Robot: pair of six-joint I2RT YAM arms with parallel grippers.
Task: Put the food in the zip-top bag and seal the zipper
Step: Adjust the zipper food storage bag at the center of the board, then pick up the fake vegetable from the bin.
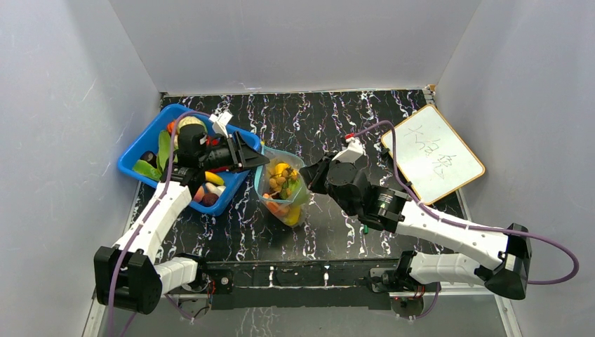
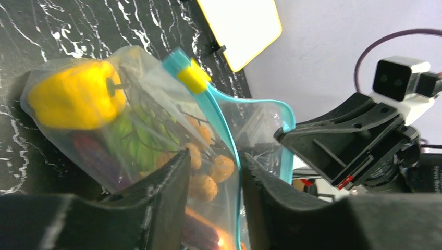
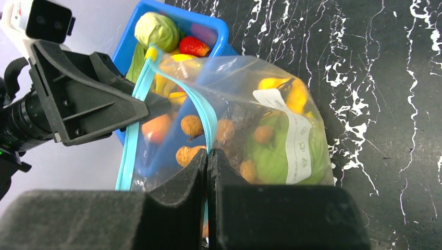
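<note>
With the right jaws clamped on the zipper as anchor, centre it between the parted left jaws, pinch, then run out toward the yellow slider, the bag of food standing between both jaws on the worktop.

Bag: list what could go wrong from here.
1. The left pincer stands open astride the zipper; only the shut right pincer holds the bag, so the full bag may sag or slip.
2. The zipper's two edges stand apart in the right wrist view; food could spill, or bulge and block the seal.
</note>
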